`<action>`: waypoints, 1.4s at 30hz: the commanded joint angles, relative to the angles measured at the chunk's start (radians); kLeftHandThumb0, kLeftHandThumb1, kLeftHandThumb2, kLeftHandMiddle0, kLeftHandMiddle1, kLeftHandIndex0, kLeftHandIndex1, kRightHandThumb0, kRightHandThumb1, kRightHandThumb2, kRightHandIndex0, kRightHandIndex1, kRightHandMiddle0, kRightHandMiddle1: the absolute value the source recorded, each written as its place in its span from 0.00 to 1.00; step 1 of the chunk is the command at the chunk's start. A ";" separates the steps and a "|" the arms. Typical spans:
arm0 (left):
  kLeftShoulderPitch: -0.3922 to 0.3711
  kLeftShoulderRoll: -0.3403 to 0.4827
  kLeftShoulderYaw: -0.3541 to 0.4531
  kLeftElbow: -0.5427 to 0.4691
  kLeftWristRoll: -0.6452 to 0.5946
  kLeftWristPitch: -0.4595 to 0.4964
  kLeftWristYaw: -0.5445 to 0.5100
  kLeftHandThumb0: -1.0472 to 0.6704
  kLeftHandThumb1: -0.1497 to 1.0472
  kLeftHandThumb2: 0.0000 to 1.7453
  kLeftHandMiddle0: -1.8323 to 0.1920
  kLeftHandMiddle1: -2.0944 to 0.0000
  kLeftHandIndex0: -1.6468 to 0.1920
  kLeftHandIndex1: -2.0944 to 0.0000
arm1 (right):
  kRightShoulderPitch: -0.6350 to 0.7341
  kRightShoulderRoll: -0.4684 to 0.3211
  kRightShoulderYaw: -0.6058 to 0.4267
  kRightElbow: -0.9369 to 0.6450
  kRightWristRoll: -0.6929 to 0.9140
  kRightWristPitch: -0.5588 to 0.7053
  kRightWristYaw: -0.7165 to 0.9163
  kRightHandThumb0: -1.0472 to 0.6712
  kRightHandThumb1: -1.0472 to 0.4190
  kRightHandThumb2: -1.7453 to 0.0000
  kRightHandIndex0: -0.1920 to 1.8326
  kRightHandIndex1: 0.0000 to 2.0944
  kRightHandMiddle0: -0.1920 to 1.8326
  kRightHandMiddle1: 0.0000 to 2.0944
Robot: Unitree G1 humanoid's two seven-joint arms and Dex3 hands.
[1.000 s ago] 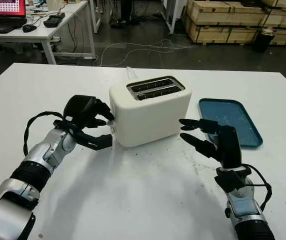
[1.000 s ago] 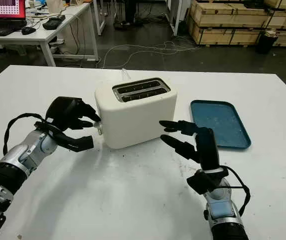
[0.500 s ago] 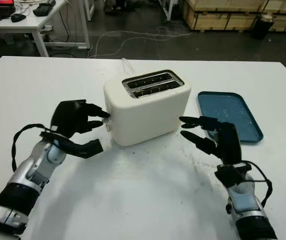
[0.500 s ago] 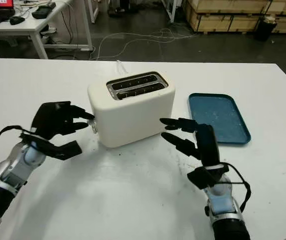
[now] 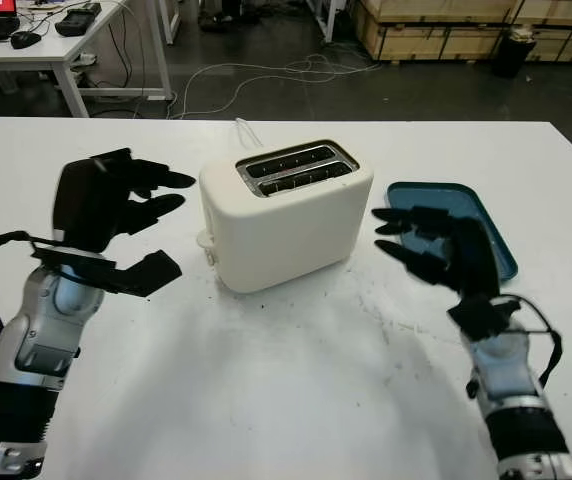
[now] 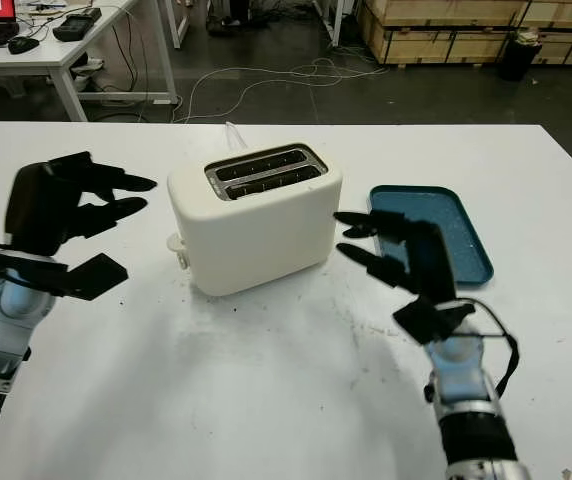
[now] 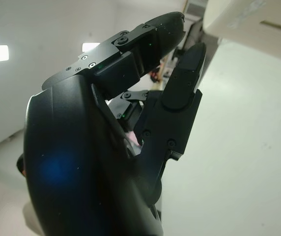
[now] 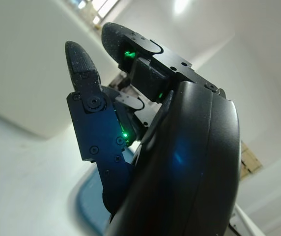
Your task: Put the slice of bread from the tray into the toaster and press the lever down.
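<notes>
The white toaster (image 5: 288,220) stands mid-table, its two top slots (image 5: 297,168) dark, and I cannot tell what is inside them. Its small lever knob (image 5: 206,239) sticks out of the left end face, in its lower half. My left hand (image 5: 166,225) is raised to the left of that end, apart from it, open and holding nothing. My right hand (image 5: 391,232) hovers open just right of the toaster, in front of the blue tray (image 5: 496,250). The part of the tray that I see holds no bread. The tray's blue corner (image 8: 89,206) lies past my right hand's fingers (image 8: 81,64).
The toaster's white cord (image 5: 245,134) runs off the table's far edge. Beyond the table are a desk (image 5: 36,45) at the back left, cables on the floor (image 5: 296,72) and wooden crates (image 5: 436,25) at the back right.
My left hand has drawn back from the lever end of the toaster, leftward and upward. My right hand has shifted slightly right, over the tray's near side. The view tilted down a little.
</notes>
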 commanded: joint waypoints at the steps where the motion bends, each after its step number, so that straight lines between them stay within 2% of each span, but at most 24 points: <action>1: 0.010 0.002 0.030 -0.036 -0.005 0.020 -0.015 0.41 0.80 0.00 0.50 0.37 0.22 1.00 | -0.048 -0.028 -0.017 0.022 0.036 0.040 0.030 0.37 0.17 0.99 0.52 0.28 0.57 0.00; 7: 0.014 -0.006 0.081 -0.083 -0.001 0.054 -0.017 0.40 0.81 0.00 0.50 0.39 0.23 1.00 | -0.162 -0.076 -0.049 0.056 0.047 0.116 0.051 0.35 0.17 1.00 0.53 0.24 0.58 0.00; 10: 0.013 -0.045 0.103 -0.107 -0.011 0.089 0.001 0.39 0.81 0.00 0.50 0.40 0.26 1.00 | -0.235 -0.086 -0.064 0.102 0.045 0.126 0.041 0.33 0.17 1.00 0.57 0.18 0.59 0.00; 13: 0.015 -0.096 0.123 -0.106 -0.015 0.083 0.057 0.38 0.82 0.00 0.52 0.42 0.28 1.00 | -0.283 -0.071 -0.085 0.096 0.113 0.196 0.070 0.32 0.18 1.00 0.57 0.16 0.59 0.00; 17: 0.040 -0.162 0.149 -0.128 -0.027 0.099 0.103 0.35 0.86 0.01 0.55 0.49 0.34 1.00 | -0.327 -0.062 -0.100 0.085 0.157 0.247 0.081 0.31 0.17 1.00 0.54 0.13 0.56 0.00; 22: 0.035 -0.180 0.188 -0.153 -0.099 0.105 0.069 0.35 0.86 0.00 0.56 0.57 0.38 1.00 | -0.346 -0.055 -0.122 0.048 0.190 0.347 0.064 0.25 0.15 1.00 0.51 0.08 0.53 0.00; 25: 0.010 -0.167 0.190 -0.161 -0.109 0.120 0.043 0.34 0.85 0.00 0.55 0.60 0.37 0.99 | -0.354 -0.048 -0.141 0.010 0.239 0.434 0.077 0.27 0.16 1.00 0.52 0.08 0.52 0.00; 28: -0.012 -0.137 0.182 -0.173 -0.105 0.177 -0.026 0.32 0.84 0.00 0.53 0.61 0.37 0.99 | -0.361 -0.065 -0.138 -0.004 0.242 0.483 0.094 0.29 0.17 1.00 0.53 0.07 0.53 0.00; 36: -0.113 0.048 0.151 -0.156 -0.116 0.310 -0.334 0.36 0.79 0.00 0.52 0.61 0.34 0.98 | -0.407 -0.192 -0.071 0.045 0.135 0.568 0.186 0.29 0.21 1.00 0.53 0.06 0.53 0.00; 42: -0.221 0.154 0.102 -0.105 -0.094 0.328 -0.452 0.37 0.74 0.00 0.50 0.61 0.31 0.97 | -0.465 -0.260 -0.010 0.117 0.025 0.522 0.218 0.31 0.22 1.00 0.56 0.06 0.55 0.01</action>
